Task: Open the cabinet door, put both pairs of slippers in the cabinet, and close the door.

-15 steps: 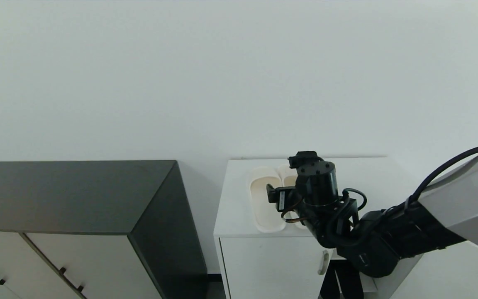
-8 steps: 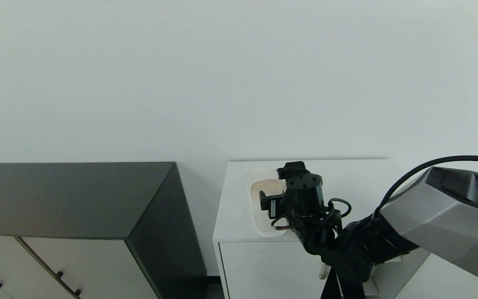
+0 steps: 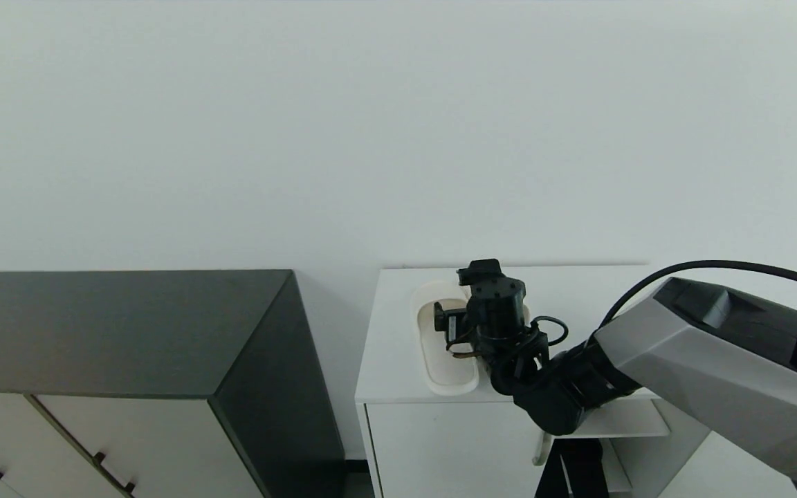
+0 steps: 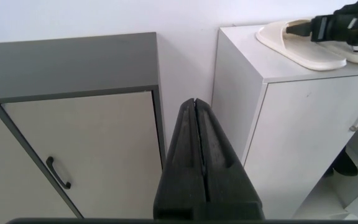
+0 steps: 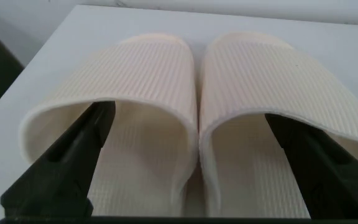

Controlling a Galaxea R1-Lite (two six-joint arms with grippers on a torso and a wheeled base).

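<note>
On top of the white cabinet the cream slippers lie side by side, touching, toes toward the wall. Right jaws spread wide, one finger under the strap of one slipper and the other finger under its neighbour's. Step in hand, as judged: grasp the pair. Closing should pinch the two adjoining strap walls together, so both lift as one. Advise fingers well under the straps before closing, a firm squeeze on the soft ribbed foam, then a straight lift kept level. Risk: one slipper slips free. Cabinet door looks ajar, a shelf showing beside it. Left jaws pressed together, low before the two cabinets, holding nothing.
</note>
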